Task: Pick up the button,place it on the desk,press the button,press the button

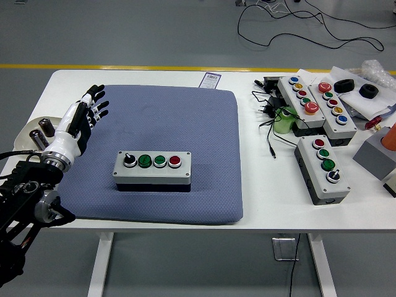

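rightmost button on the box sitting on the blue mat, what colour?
Red, on the button box; the head view shows it clearly.

Colours and patterns, head view. The mat (162, 148) at centre was blue-grey with a fine dotted weave, on a white table (266, 198). The button box (151, 170) on it was light grey, carrying 1 black knob, 2 green caps and 1 red cap. The left hand (79, 120), at left of the frame, was white with black fingers. At upper frame, the grey floor bore a yellow line (124, 67).
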